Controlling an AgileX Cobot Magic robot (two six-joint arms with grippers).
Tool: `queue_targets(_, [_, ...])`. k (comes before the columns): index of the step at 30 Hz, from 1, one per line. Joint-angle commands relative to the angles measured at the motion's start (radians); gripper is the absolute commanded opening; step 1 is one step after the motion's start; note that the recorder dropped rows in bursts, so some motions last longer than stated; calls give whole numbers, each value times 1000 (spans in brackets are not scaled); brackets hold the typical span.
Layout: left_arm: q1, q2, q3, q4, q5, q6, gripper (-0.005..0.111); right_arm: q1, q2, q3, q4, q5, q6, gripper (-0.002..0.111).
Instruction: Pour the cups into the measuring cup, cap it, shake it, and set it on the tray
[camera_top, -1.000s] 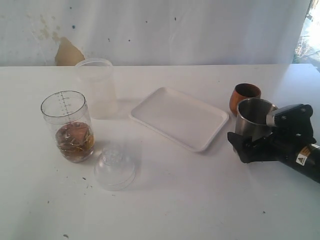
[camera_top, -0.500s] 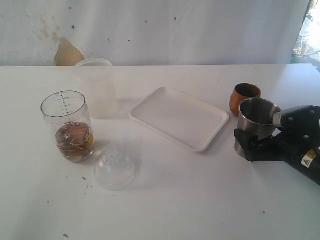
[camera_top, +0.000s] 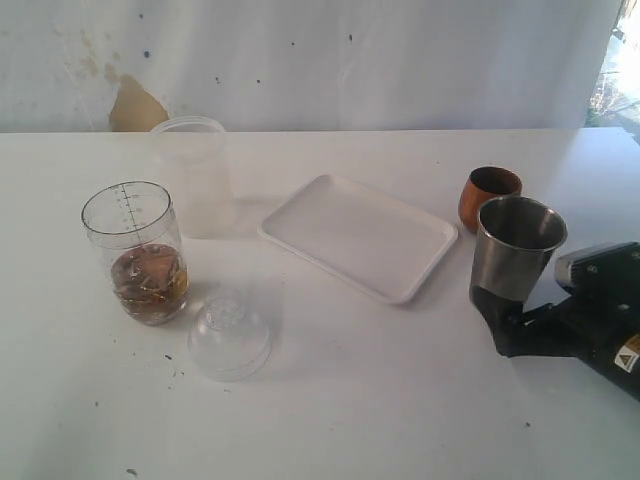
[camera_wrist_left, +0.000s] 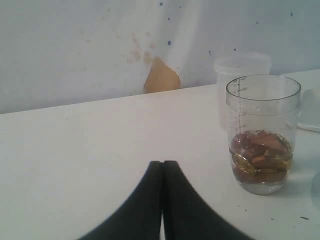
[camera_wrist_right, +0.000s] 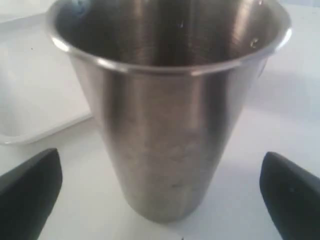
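The steel tumbler (camera_top: 517, 250) stands upright on the table beside the reddish-brown wooden cup (camera_top: 489, 194). My right gripper (camera_top: 505, 318) is open just in front of the tumbler's base. In the right wrist view the tumbler (camera_wrist_right: 170, 100) sits between the gripper's (camera_wrist_right: 160, 197) wide-apart fingers (camera_wrist_right: 30, 192), touching neither. The measuring cup (camera_top: 135, 250) at the left holds brown pieces in liquid. The clear dome cap (camera_top: 229, 333) lies in front of it. The white tray (camera_top: 358, 236) is in the middle. My left gripper (camera_wrist_left: 162, 167) is shut and empty, a short way from the measuring cup (camera_wrist_left: 262, 132).
A frosted plastic cup (camera_top: 195, 175) stands behind the measuring cup, also seen as the frosted cup (camera_wrist_left: 240, 67) in the left wrist view. A white wall with a brown patch (camera_top: 135, 105) backs the table. The tray's rim (camera_wrist_right: 30, 135) lies close beside the tumbler.
My right gripper has shifted a little at the steel tumbler's base, still open. The tumbler is still partly hidden by it. Nothing else moved.
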Motion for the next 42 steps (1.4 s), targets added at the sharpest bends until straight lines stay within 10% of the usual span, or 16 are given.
queue_targets(1, [0, -5, 5, 0, -13, -2, 0, -5, -52, 38, 3, -16, -11, 105])
queue_targets(16, [0, -5, 5, 0, -13, -2, 0, -5, -426, 155, 2, -16, -9, 105])
queue_targets(29, [0, -5, 5, 0, -13, -2, 0, -5, -988, 170, -74, 156, 447, 103])
queue_targets(33, [0, -5, 5, 0, -13, -2, 0, -5, -1153, 170, -79, 317, 532, 78])
queue_targets(39, [0, -5, 5, 0, -13, -2, 0, -5, -1320, 167, -85, 566, 582, 2])
queue_targets(42, [0, -5, 5, 0, -13, -2, 0, -5, -1365, 167, -92, 601, 616, 1])
